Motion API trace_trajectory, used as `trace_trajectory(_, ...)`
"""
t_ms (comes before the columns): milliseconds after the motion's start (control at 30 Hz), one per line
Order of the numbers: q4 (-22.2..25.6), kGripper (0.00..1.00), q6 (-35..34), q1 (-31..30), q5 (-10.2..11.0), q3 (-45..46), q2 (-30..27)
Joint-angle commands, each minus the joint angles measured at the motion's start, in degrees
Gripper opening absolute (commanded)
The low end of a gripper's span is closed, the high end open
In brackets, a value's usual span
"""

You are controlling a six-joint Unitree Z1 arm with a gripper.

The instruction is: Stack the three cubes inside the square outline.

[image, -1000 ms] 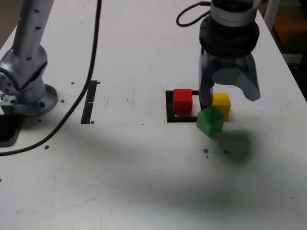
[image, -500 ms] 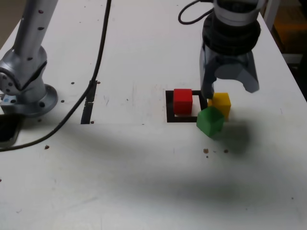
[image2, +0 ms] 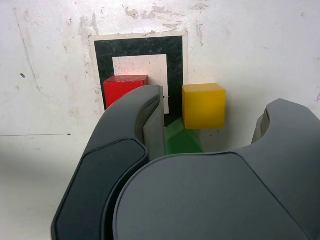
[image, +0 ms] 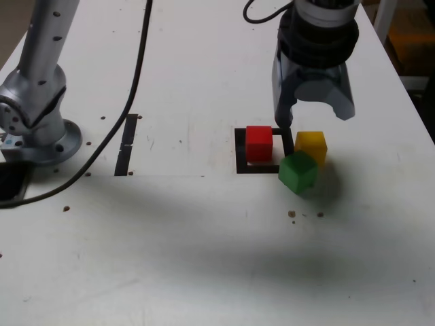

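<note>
While hovering wide open above the desk [image: 183, 244], showing the jaws of the end effector [image: 314, 121] standing well apart, with nothing being gripped between the fingertips. In the exterior view, pointing roughly toward 6 o'clock and hanging near 1 o'clock of the square outline [image: 240, 153].

Taking the centre of that outline as the dial: showing the red cube [image: 259, 144] sitting inside, toward 9 o'clock, and covering part of the white middle; showing the yellow cube [image: 312, 147] resting at 3 o'clock, just beside the black border; showing the green cube [image: 298, 172] lying at 4 o'clock, by the corner, with an edge turning toward the camera. Partly overlapping the yellow cube in this view, without revealing whether the green cube is touching.

In the wrist view, showing one finger [image2: 122, 125] partly hiding the red cube, and the gripper housing [image2: 200, 195] covering much of the green cube; leaving the yellow cube in plain sight.

Farther off at 9 o'clock in the exterior view, showing two black strips [image: 123, 160] lying end to end, with the arm base [image: 44, 139] standing beyond and a dark cable [image: 136, 78] curving across.
</note>
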Motion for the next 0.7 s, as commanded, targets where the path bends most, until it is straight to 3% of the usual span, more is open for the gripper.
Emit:
trace_trajectory(0,0.42,0.74,-0.04,0.07,0.02,0.19,-0.28)
trace_trajectory(667,0.1,0.74,-0.04,0.07,-1.64,-0.29,3.55)
